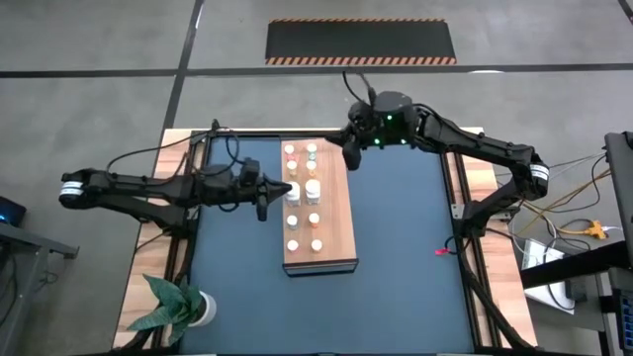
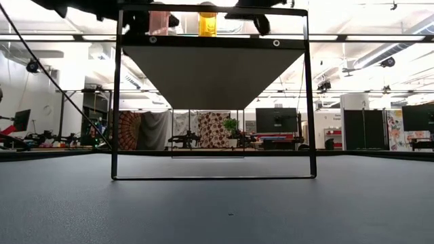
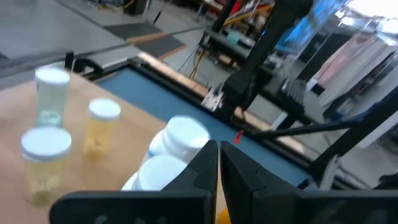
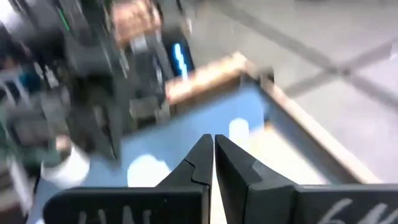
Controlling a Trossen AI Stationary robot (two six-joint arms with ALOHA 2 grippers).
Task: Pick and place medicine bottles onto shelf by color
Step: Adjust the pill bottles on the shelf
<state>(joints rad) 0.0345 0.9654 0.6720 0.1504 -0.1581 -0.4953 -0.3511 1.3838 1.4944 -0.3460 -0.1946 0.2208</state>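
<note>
The dark mat [image 2: 224, 210] is seen nearest in the low view, spreading under a thin black frame [image 2: 213, 177] that carries the shelf [image 2: 211, 71] overhead. In the high view the table [image 1: 173, 148] is the largest thing, wooden at its rim, and the shelf [image 1: 333, 213] is laid lengthwise on its middle, a light-brown board with a dark front edge.

The left gripper [image 1: 279, 190] is held clenched and empty, its fingers [image 3: 205, 168] pressed together, at the shelf's left edge about halfway along. Just beside and ahead of its tip the medicine bottles [image 1: 304, 198] are stood upright in two rows on the board; the two largest, white-lidded, are found closest to it. In the left wrist view three clear bottles with white caps [image 3: 53, 140] are seen beyond those, yellowish contents showing in two of them.

The right gripper [image 1: 350, 155] is likewise shut on nothing, hung at the shelf's far right corner, with the farthest bottles just to its side.

A white pot with a green plant [image 1: 183, 307] is set at the table's near left corner, well apart from both grippers.
</note>
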